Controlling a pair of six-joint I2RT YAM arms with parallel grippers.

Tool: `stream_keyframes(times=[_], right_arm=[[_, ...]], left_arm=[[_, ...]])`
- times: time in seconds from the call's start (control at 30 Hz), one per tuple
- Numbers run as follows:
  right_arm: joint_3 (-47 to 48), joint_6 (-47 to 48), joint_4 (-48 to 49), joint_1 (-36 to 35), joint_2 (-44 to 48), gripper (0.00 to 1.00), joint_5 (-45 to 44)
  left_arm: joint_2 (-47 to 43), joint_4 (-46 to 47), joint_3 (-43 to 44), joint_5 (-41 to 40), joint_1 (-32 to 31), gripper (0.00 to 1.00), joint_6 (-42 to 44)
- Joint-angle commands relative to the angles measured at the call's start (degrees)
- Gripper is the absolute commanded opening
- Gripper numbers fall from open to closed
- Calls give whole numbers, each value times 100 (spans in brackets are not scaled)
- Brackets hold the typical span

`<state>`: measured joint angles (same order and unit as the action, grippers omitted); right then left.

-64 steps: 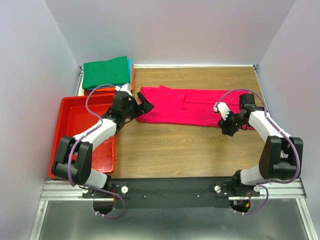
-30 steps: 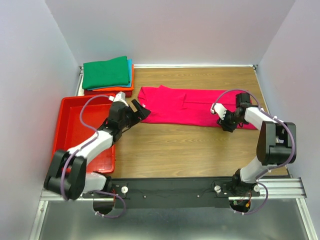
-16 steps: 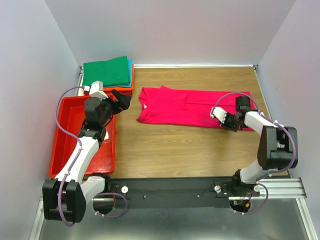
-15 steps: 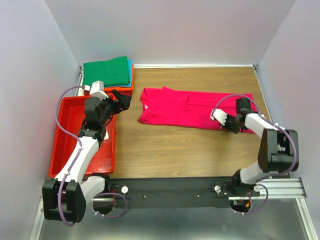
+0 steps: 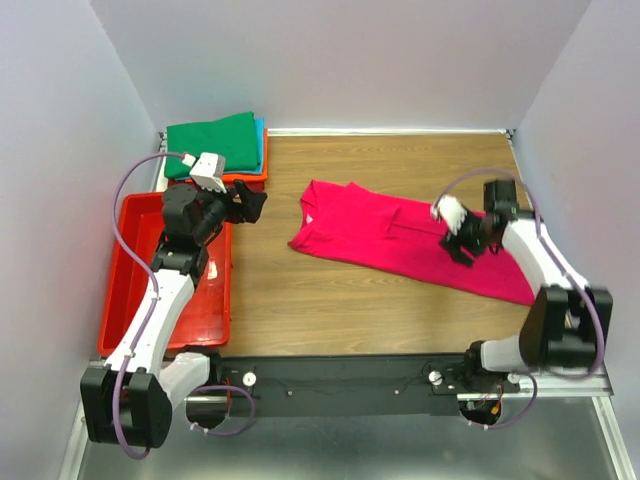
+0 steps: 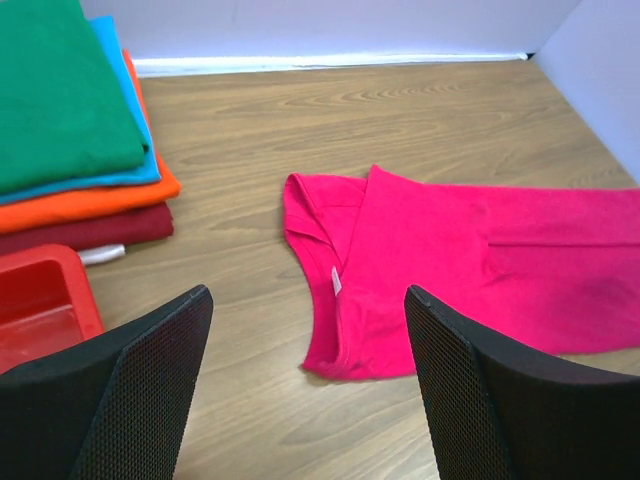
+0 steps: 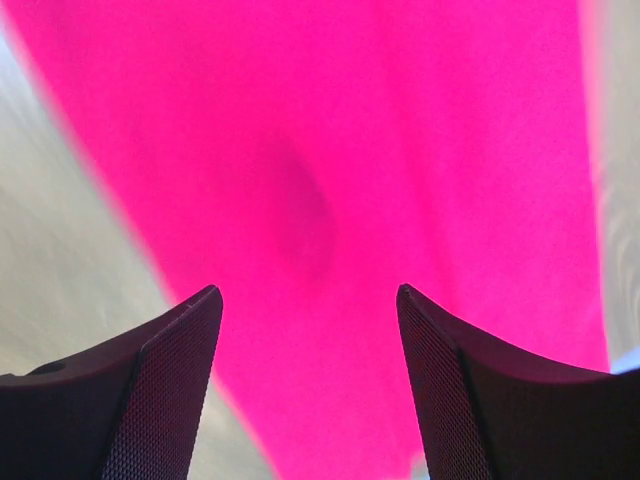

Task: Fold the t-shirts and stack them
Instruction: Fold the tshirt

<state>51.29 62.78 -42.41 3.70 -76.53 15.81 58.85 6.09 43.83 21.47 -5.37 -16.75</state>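
Observation:
The magenta-pink t-shirt (image 5: 380,232) lies flat and slantwise on the wooden table, its collar end at the left and its other end near the right front. It also shows in the left wrist view (image 6: 450,260) and fills the right wrist view (image 7: 330,150). My right gripper (image 5: 458,248) is open, low over the shirt's right half (image 7: 308,290). My left gripper (image 5: 250,203) is open and empty, raised left of the collar (image 6: 308,292). A stack of folded t-shirts (image 5: 215,148) sits at the back left: green (image 6: 60,90) on teal-blue (image 6: 125,110), orange (image 6: 90,203) and dark red (image 6: 90,228).
A red plastic tray (image 5: 140,290) lies along the left side under my left arm, its corner in the left wrist view (image 6: 40,300). Grey walls close the back and both sides. A white strip (image 5: 400,131) runs along the table's far edge.
The pink shirt's right end has swung toward the near edge, so it now lies slantwise. My right gripper has barely moved. My left gripper has drawn back and up toward the stack.

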Motion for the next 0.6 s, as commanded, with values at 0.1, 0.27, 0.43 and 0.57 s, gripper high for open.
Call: stream_keyframes(times=[0.1,0.27,0.43,0.57], right_arm=[[3191,-3120,198,-203,-2881,73,2680],[5222,-4544,461,-590,-4963,72,2595],[6664,-5100,471,-818,-5995,74,2216],[6745,-5206,462,-1029,-6330,74,2136]], left_arm=[[-646,24,-567,-2,18,85,726],[-963,23,-621,-301,9,85,937],[-806,94,-578,-170,9,85,955],[-761,103,-569,-135,9,85,963]])
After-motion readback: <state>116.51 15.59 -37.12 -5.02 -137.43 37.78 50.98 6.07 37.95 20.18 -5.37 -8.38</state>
